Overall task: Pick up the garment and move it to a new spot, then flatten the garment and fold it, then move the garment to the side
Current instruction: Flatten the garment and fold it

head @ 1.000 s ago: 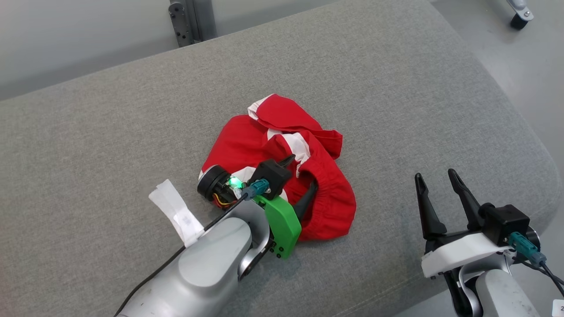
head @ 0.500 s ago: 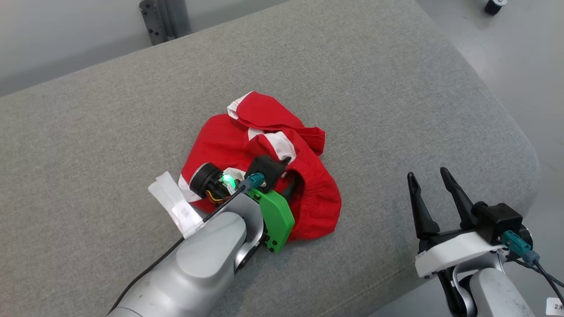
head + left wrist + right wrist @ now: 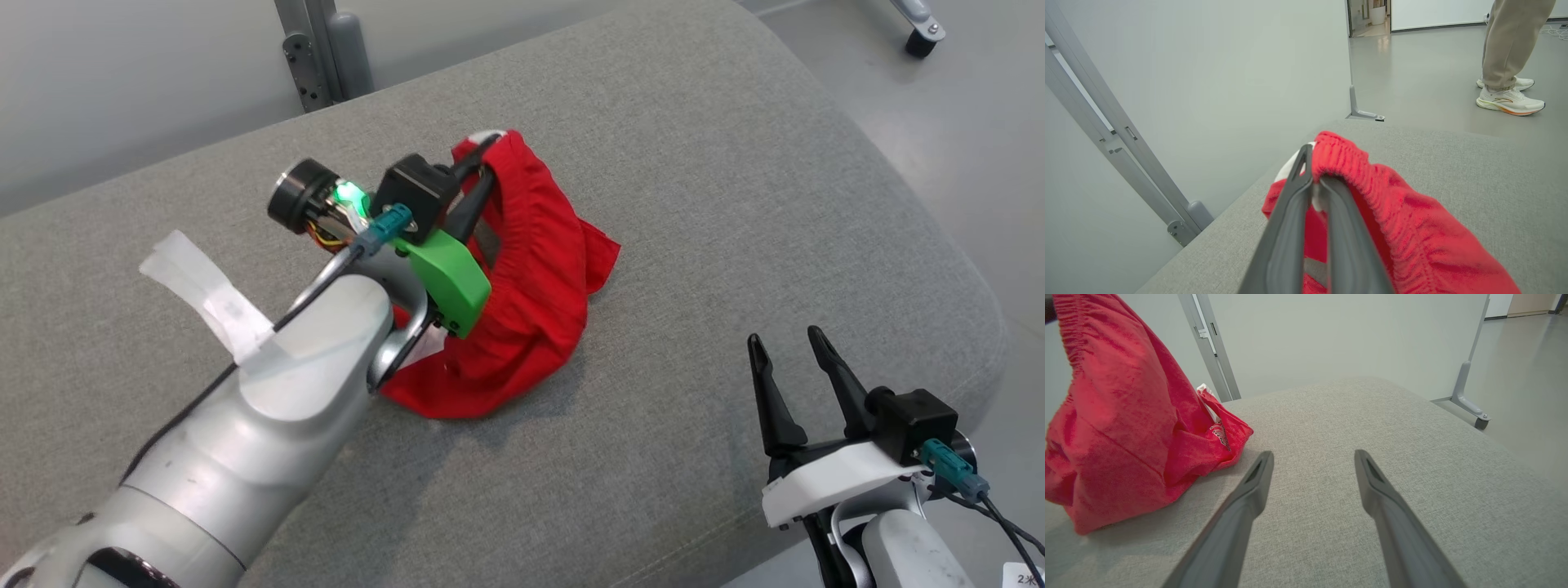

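The garment (image 3: 535, 278) is a pair of red shorts with white stripes and an elastic waistband. My left gripper (image 3: 483, 159) is shut on the waistband and holds that end raised, while the lower part still rests on the grey cushion (image 3: 735, 204). In the left wrist view the two fingers pinch the red waistband (image 3: 1339, 157) of the garment (image 3: 1412, 228) together. From the right wrist view the garment (image 3: 1122, 428) hangs as a tall red heap at the left. My right gripper (image 3: 784, 347) stands open near the cushion's front right, with nothing between its fingers (image 3: 1257, 477).
The grey cushion has a rounded right edge with floor (image 3: 963, 122) beyond it. A metal frame post (image 3: 314, 57) stands behind the cushion. A person's legs and white shoes (image 3: 1508, 100) are on the floor in the left wrist view. A white tag (image 3: 204, 290) hangs from my left forearm.
My left gripper has shut on the garment's waistband and lifted it up and toward the back of the cushion. The right gripper stays open in place. The head camera has shifted a little.
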